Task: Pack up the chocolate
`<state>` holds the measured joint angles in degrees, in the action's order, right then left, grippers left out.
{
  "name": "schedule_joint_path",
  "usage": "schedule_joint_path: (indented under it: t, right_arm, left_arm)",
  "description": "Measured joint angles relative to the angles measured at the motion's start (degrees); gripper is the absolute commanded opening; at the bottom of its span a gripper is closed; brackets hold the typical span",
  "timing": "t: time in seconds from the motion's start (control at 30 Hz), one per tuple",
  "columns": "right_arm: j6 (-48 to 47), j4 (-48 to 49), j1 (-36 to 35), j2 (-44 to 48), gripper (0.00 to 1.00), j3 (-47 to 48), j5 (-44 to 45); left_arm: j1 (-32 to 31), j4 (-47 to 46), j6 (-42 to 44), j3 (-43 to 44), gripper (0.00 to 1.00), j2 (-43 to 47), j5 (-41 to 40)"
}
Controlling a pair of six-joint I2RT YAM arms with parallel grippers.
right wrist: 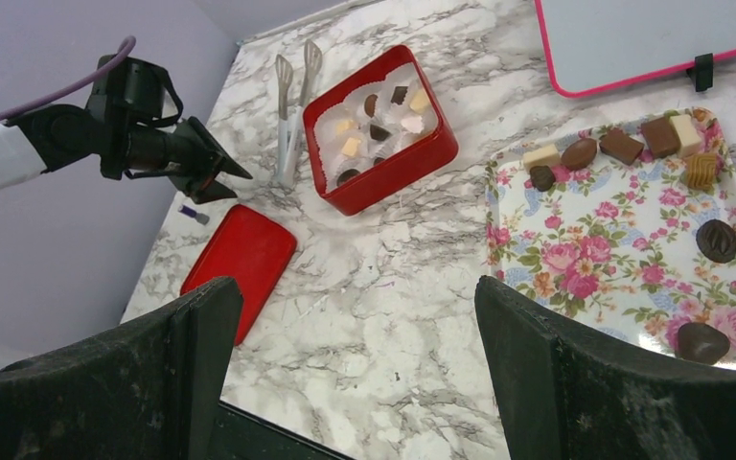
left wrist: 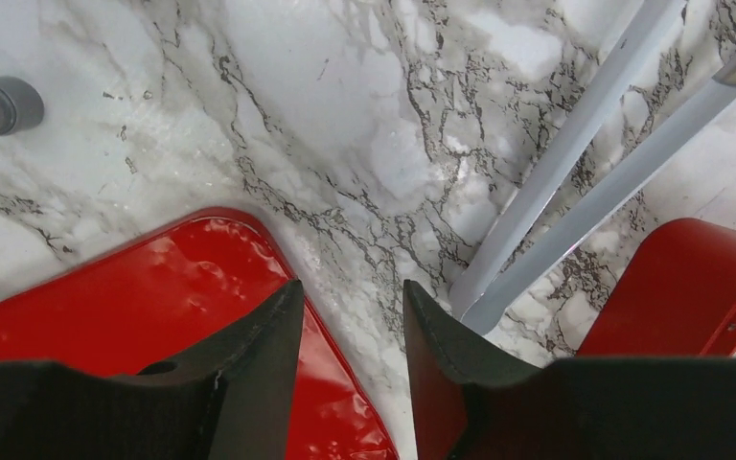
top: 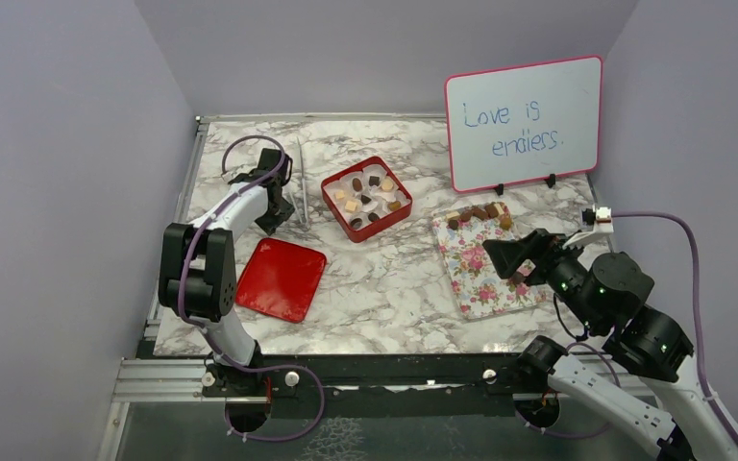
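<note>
Right wrist view: the right gripper [right wrist: 359, 383] is seen spread wide, with nothing between its matte black jaws. Nine chocolates [right wrist: 621, 146], round, oval and square, are counted on one glossy floral tray [right wrist: 594, 259] at right. More are nested in white paper cups in one square red box [right wrist: 393, 172] at upper centre. Left wrist view: the left gripper [left wrist: 350, 355] is held slightly parted and empty over one shiny red lid [left wrist: 153, 287], beside one pair of metal tongs [left wrist: 558, 144].

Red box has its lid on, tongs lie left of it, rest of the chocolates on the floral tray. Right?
No: the red box is open; its lid lies apart on the table, front-left of it (top external view). Tongs left of it and chocolates on the floral tray are correct.
</note>
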<state>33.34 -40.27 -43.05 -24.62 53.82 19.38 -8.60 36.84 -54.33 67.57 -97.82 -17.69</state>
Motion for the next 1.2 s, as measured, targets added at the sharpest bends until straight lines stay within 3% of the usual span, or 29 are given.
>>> schedule_joint_path:
  t: [0.13, 0.23, 0.87, 1.2]
  right_arm:
    - [0.02, 0.22, 0.00, -1.01, 0.98, -0.02, -0.02]
    - [0.02, 0.33, 0.00, -1.55, 0.98, -0.02, -0.02]
    - [0.09, 0.37, 0.00, -2.38, 0.97, -0.04, -0.22]
    - [0.11, 0.39, 0.00, -2.75, 0.97, -0.31, -0.72]
  left_arm:
    - [0.00, 1.20, -3.69, -0.33, 0.29, 0.00, 0.00]
    - [0.00, 1.75, -5.44, -0.33, 0.26, -0.39, 0.09]
    - [0.02, 4.07, -8.35, 1.73, 0.26, -7.65, 1.01]
    - [0.02, 5.22, -9.27, 1.60, 0.33, -6.62, 1.11]
